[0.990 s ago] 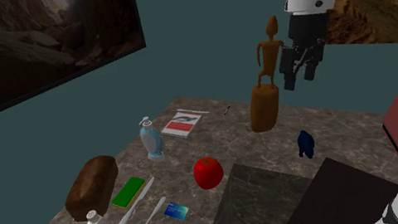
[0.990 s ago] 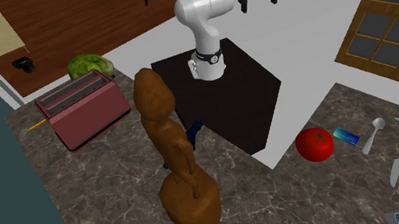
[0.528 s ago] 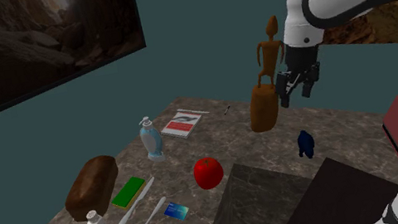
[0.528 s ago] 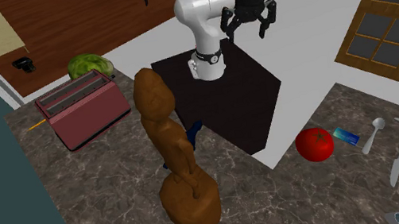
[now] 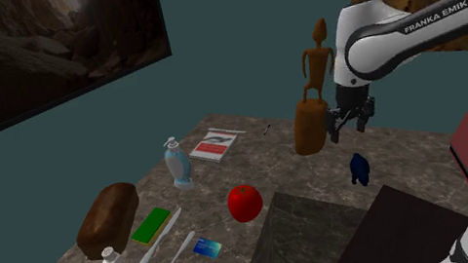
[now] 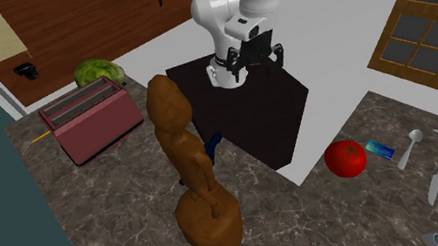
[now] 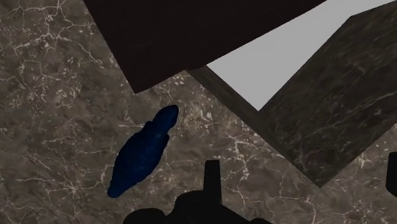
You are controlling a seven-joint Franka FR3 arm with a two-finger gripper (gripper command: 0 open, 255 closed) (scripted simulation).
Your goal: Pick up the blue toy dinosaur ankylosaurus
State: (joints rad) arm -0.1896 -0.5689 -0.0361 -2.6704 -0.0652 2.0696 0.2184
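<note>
Down has come the all-black two-finger gripper [image 5: 350,127] since a second ago, its fingers [image 7: 212,175] spread to fit around the small dark-blue toy dinosaur [image 7: 143,153]. It lies near the edge of the dark marbled stone surface [image 7: 51,95], by the dark box stand [image 7: 191,38]. Farther off stands a tall brown carved figure [image 5: 313,102], best steered clear of.

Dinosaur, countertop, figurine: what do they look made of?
Dinosaur: dark blue, matte, faintly mottled. It could be plastic or rubber; the look leaves it open.
Countertop: dark brown stone, marble-like going by its pale veining, with a low sheen.
Figurine: uniform orange-brown and smooth. Possibly wood or clay, but no grain shows.
</note>
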